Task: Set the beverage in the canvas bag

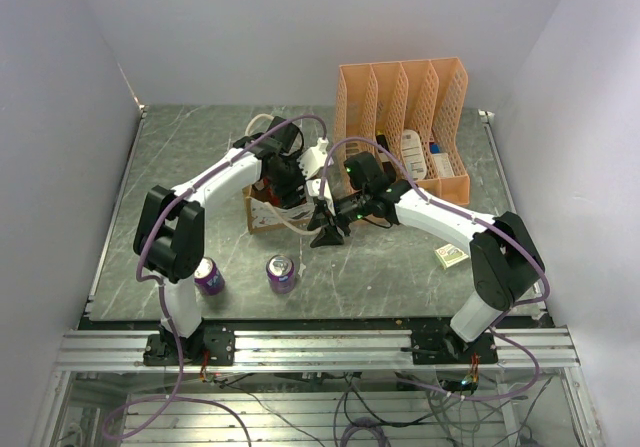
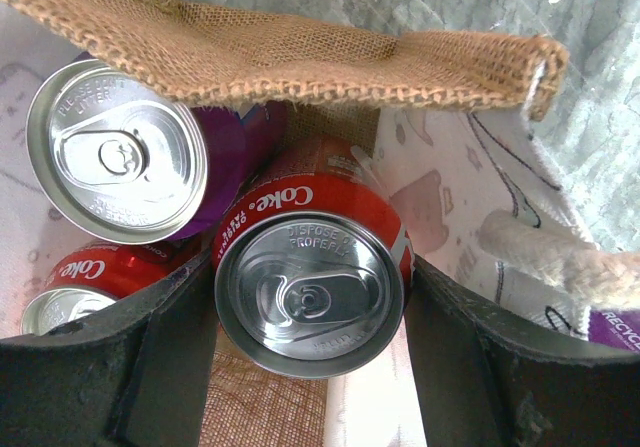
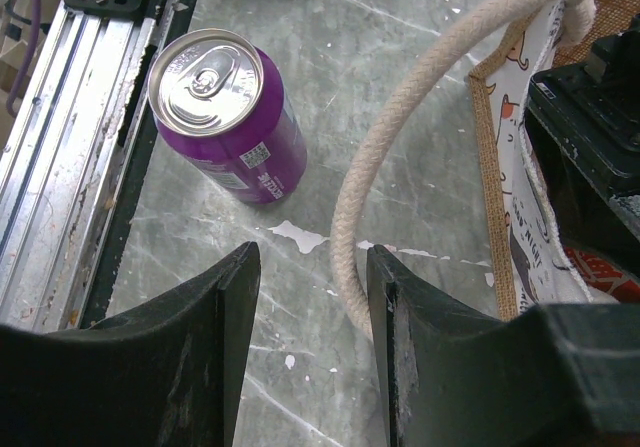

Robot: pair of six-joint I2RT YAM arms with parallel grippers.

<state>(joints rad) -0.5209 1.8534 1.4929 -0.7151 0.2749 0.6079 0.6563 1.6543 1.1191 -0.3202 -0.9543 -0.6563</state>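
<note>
1. You're looking at a dark grey-green marbled table [image 1: 180, 157] filling the middle of the top view.
2. At 12 o'clock, a plain white back wall [image 1: 330, 27]; matching white walls stand at 9 o'clock [image 1: 50, 167] and 3 o'clock [image 1: 585, 167].
3. At 6 o'clock, silver aluminium rails [image 1: 320, 349] edge the table, with loose cables [image 1: 350, 412] below.
4. You'll see white flecks [image 3: 295, 235] on the tabletop.
5. Light is soft and even.

Coarse canvas bag [image 2: 300, 62], glossy metal can [image 2: 310, 292]
</note>
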